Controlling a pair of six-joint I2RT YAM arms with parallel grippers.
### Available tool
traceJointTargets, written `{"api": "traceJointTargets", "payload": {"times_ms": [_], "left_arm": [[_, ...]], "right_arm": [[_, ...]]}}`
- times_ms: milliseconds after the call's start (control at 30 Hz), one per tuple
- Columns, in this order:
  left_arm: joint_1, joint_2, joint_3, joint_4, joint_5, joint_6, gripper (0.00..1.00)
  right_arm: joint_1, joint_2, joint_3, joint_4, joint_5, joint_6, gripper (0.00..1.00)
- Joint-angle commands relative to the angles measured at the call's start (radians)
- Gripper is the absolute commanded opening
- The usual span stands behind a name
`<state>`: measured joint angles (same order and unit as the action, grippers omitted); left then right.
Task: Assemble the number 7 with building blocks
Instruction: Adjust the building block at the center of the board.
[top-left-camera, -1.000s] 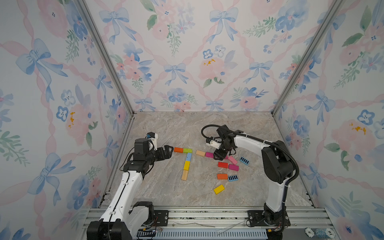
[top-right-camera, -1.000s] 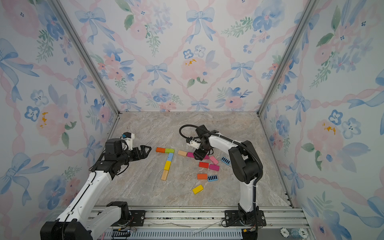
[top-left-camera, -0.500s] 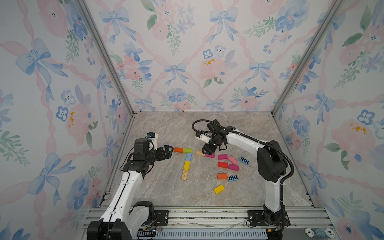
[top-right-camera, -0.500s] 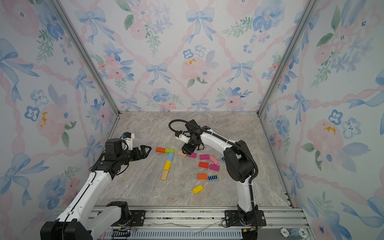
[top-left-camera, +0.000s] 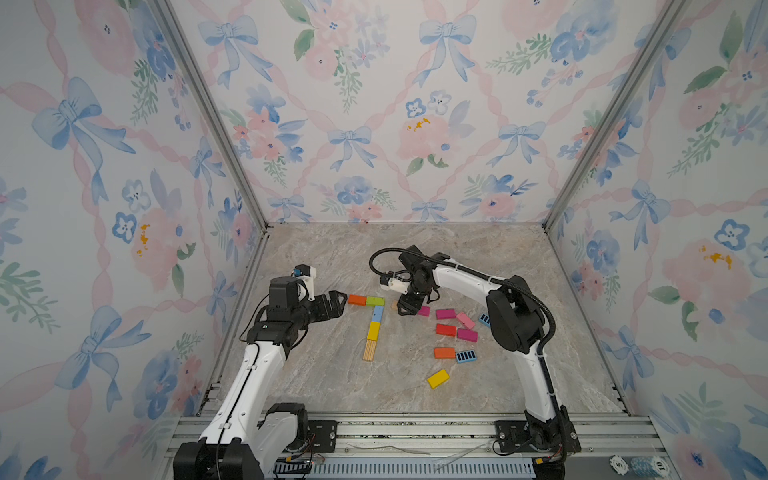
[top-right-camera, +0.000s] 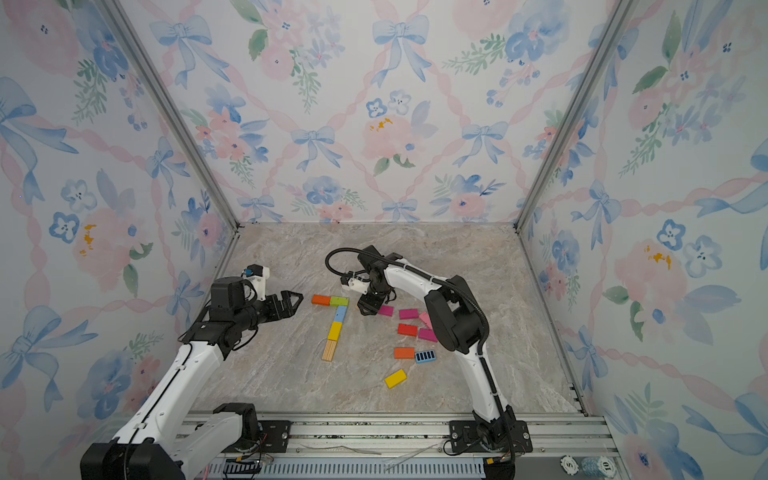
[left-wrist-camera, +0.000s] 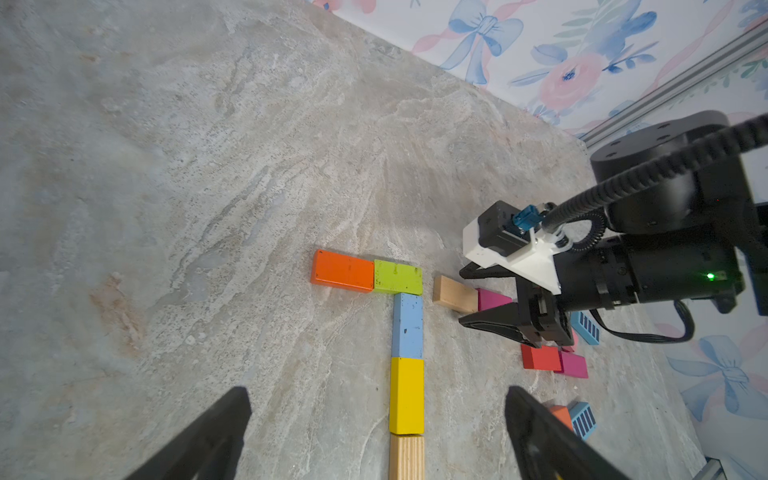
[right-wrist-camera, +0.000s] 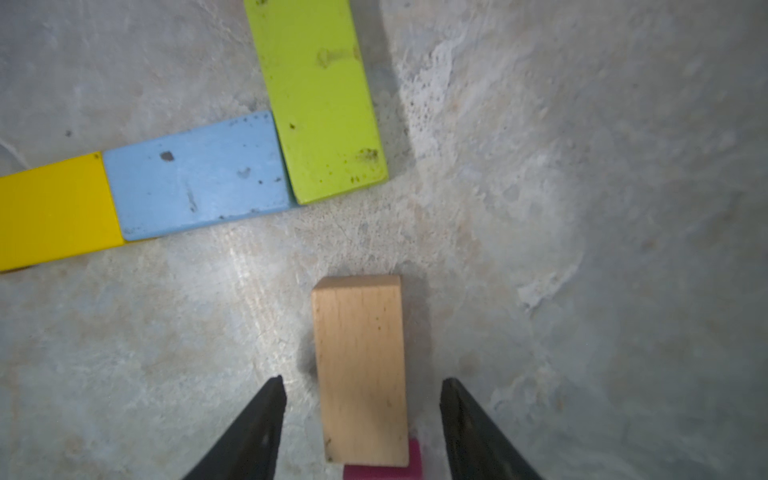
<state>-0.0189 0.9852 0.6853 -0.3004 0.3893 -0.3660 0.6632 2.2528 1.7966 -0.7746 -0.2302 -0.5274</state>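
Number 7 (top-left-camera: 377, 313) of flat rectangular wooden building blocks lies on the grey marbled table (top-left-camera: 436, 257) between the two arms; an orange block (top-left-camera: 357, 299) and a green block (top-left-camera: 375, 301) make the bar, and light blue, yellow and lined wood pieces make the stem; the left tool (top-left-camera: 338, 305) hovers just beside the orange end, spread wide and empty; the right tool (right-wrist-camera: 362, 384) is half spread around a plain tan wooden block (left-wrist-camera: 454, 294); its fingers (right-wrist-camera: 257, 424) stand on both sides, apart from it, gripping nothing.
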Motion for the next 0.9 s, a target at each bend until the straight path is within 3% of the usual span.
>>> {"api": "traceJointTargets", "payload": {"times_ms": [0, 200, 867], "left_arm": [[-0.004, 0.005, -0.012, 0.011, -0.001, 0.013, 0.98], [-0.004, 0.016, -0.012, 0.010, 0.002, 0.013, 0.98], [-0.004, 0.023, -0.011, 0.010, 0.000, 0.013, 0.98]], "right_arm": [[0.010, 0.045, 0.023, -0.054, 0.023, -0.020, 0.55], [0.003, 0.025, -0.014, -0.045, 0.020, -0.026, 0.40], [-0.037, -0.024, -0.092, -0.031, 0.005, -0.060, 0.28]]}}
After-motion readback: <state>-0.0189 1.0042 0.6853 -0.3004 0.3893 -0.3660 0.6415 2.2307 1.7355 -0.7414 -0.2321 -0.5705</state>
